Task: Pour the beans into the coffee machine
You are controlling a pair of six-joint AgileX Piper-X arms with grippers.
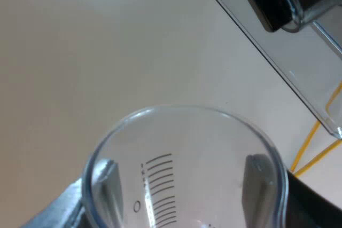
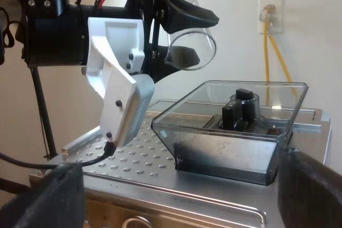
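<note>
Clear plastic measuring glass, clamped between the left gripper's fingers, is held tipped near the smoky transparent bean hopper. It is empty and should be moved away from the hopper. The right gripper's fingers are spread apart.

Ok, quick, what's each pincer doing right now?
Left pincer: closed on the measuring glass.
Right pincer: open, holding nothing.

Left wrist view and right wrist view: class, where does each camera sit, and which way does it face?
Left wrist view: behind the left claw, looking over the measuring glass it grips, mostly at the wall, with the bean hopper at the upper right.
Right wrist view: behind the open right claw, facing the espresso machine's top.
Shared: glass, hopper, left claw.
</note>
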